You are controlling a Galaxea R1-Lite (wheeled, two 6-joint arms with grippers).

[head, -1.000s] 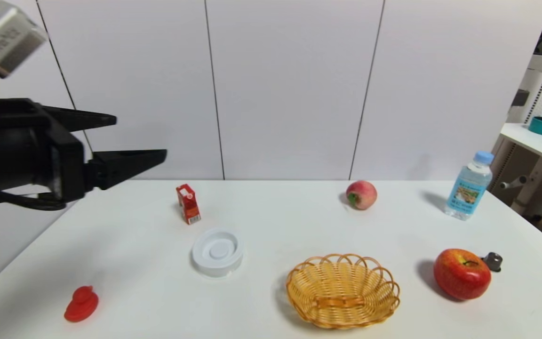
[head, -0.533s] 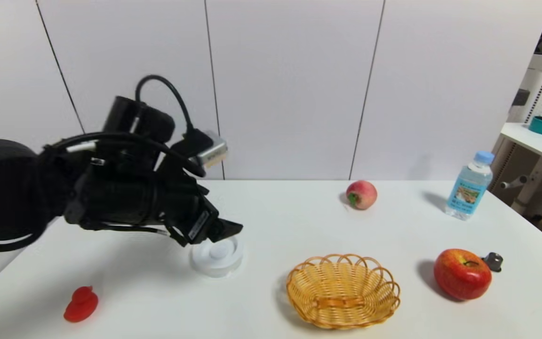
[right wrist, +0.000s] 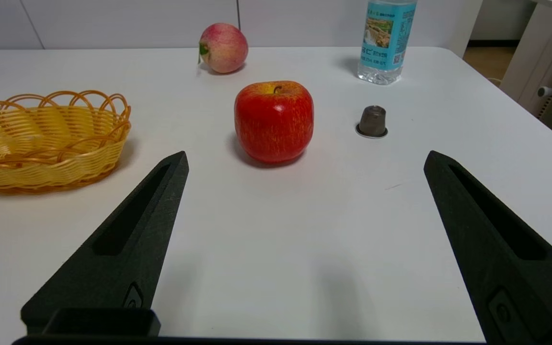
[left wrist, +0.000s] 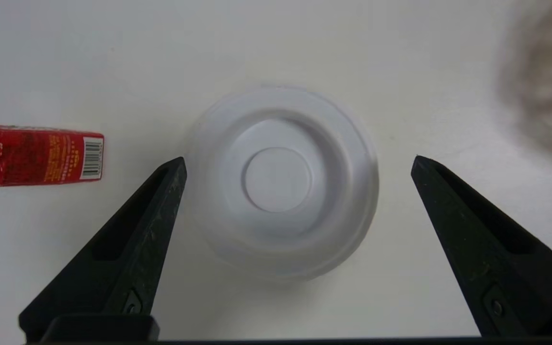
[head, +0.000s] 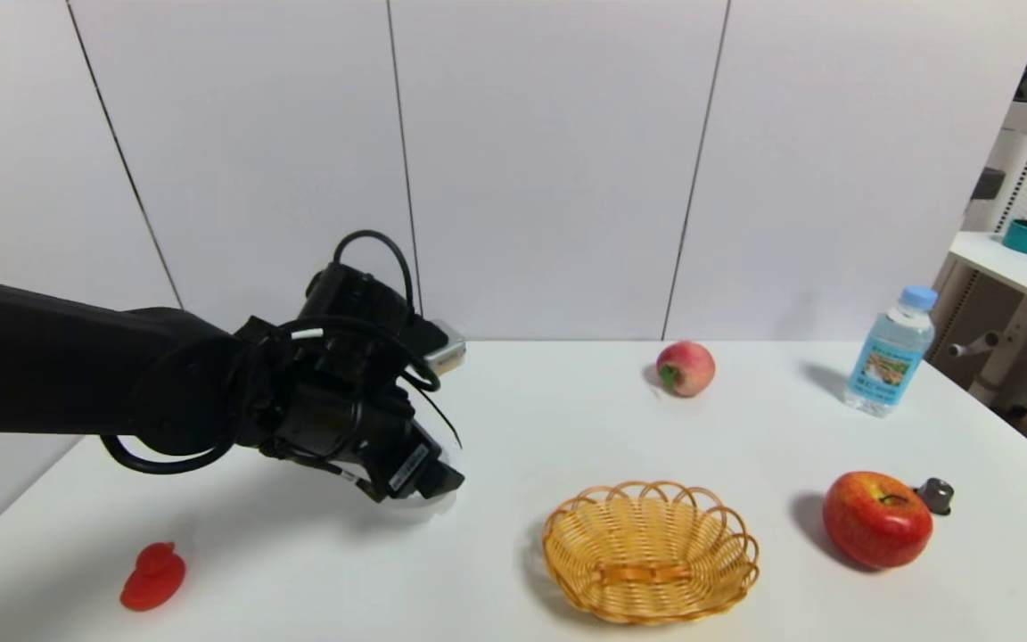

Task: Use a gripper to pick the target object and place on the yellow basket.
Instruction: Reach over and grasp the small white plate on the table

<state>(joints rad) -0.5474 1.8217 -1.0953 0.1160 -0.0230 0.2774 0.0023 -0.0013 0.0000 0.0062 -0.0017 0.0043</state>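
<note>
The white round dish (left wrist: pixel 278 179) with its raised centre disc lies flat on the white table. My left gripper (left wrist: pixel 299 159) hovers right over it, open wide, one fingertip (left wrist: pixel 178 167) close to its rim and the other farther off on the opposite side, neither touching. In the head view the left gripper (head: pixel 429 477) and arm cover the dish almost wholly. The yellow basket (head: pixel 650 551) stands empty to the right of it, near the front edge. My right gripper (right wrist: pixel 305 154) is open and empty over bare table, out of the head view.
A red carton (left wrist: pixel 34 154) lies beside the dish. A red apple (head: pixel 876 520) and a small metal capsule (head: pixel 933 493) sit right of the basket. A paler apple (head: pixel 685 367) and a water bottle (head: pixel 890 350) stand at the back. A red toy (head: pixel 153 577) is front left.
My left arm has swung from high on the left down and rightward, ending above the dish. It now covers the dish and the carton in the head view. The jaws stayed open.
</note>
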